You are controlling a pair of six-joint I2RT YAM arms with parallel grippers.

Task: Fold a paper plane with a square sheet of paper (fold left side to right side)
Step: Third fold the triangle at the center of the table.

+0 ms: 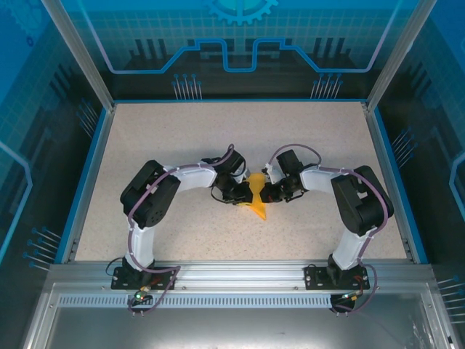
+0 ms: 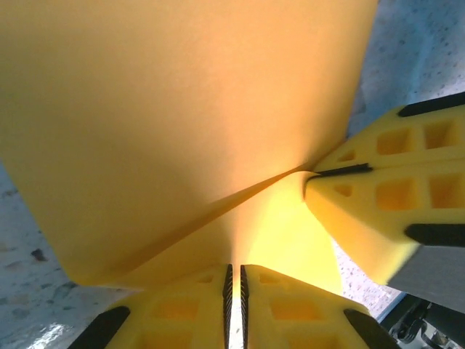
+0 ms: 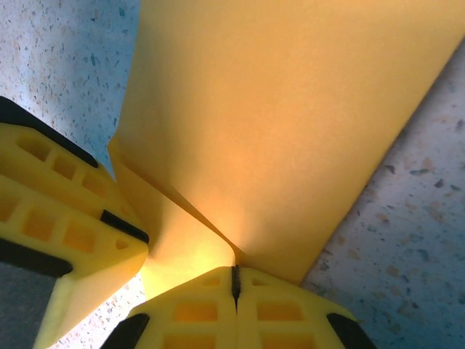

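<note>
Left gripper is pinching the left side of the paper plane; its fingers are pressing together on the folded orange edge, with only a thin slit showing between them; the plane is sitting mid-worktop between the two arms, its pointed tip aiming toward the arm bases; right gripper is clamping the right side, jaws meeting tight on the paper where a crease is running in.

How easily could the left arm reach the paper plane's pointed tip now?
Probably yes: the tip lies uncovered close to the left gripper. That gripper, though, is shut on the paper plane and must let go first.
</note>
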